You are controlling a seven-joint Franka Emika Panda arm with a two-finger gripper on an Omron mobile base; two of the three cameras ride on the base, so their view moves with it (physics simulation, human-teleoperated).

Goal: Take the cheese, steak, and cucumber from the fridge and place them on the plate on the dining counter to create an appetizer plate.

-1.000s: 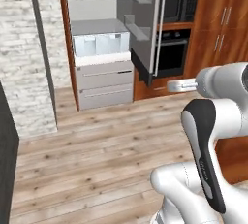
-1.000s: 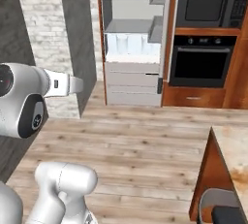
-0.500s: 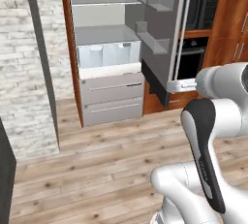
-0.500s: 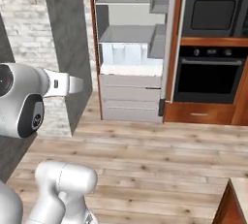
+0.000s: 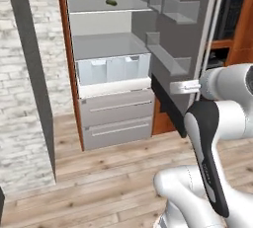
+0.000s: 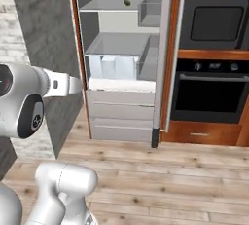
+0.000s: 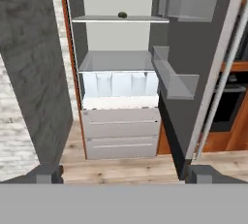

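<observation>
Cucumber [image 5: 111,2] on upper fridge [image 5: 113,69] shelf, long axis left-right.

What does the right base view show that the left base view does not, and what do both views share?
Right base view alone: the whole black oven with its window, and a dark microwave above it. Left base view alone: the brick wall beside the fridge, seen wide, and the door shelves from their open side. Both: the open fridge, the small dark green cucumber on its upper shelf, and the grey drawers.
</observation>
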